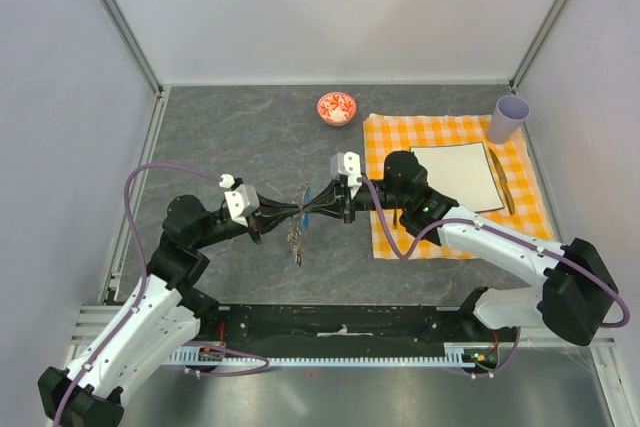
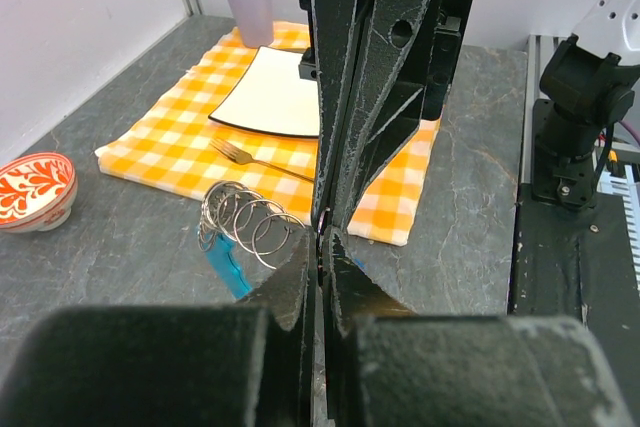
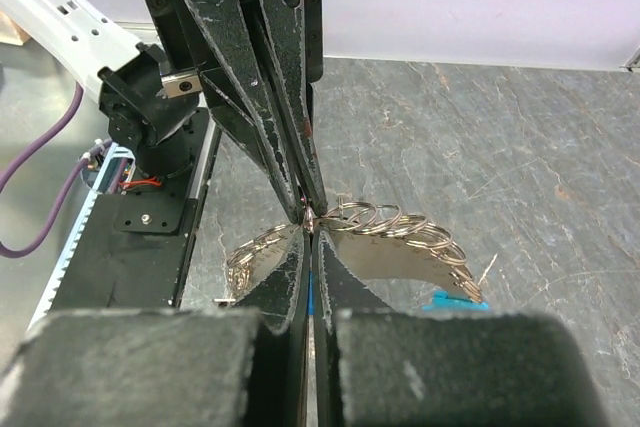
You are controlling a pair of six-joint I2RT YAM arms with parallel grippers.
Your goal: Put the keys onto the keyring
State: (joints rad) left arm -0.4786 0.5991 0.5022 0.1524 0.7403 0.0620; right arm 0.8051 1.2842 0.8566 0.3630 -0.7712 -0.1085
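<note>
Okay, mid-bench, just left of the checked cloth (image 1: 440, 137): left jaws and right jaws meet tip to tip. Both are pinched tight on the keyring (image 2: 250, 217), with no gap showing between either pair. Small stacked rings sit along its wire on both sides of the tips, and the blue strip (image 2: 232, 267) hangs beside them. The keys (image 1: 296, 239) dangle below, toward the bench's (image 1: 230, 127) near edge. A bowl (image 1: 337, 107) is by the far edge and a cup (image 1: 508, 117) by the cloth's far right corner.
</note>
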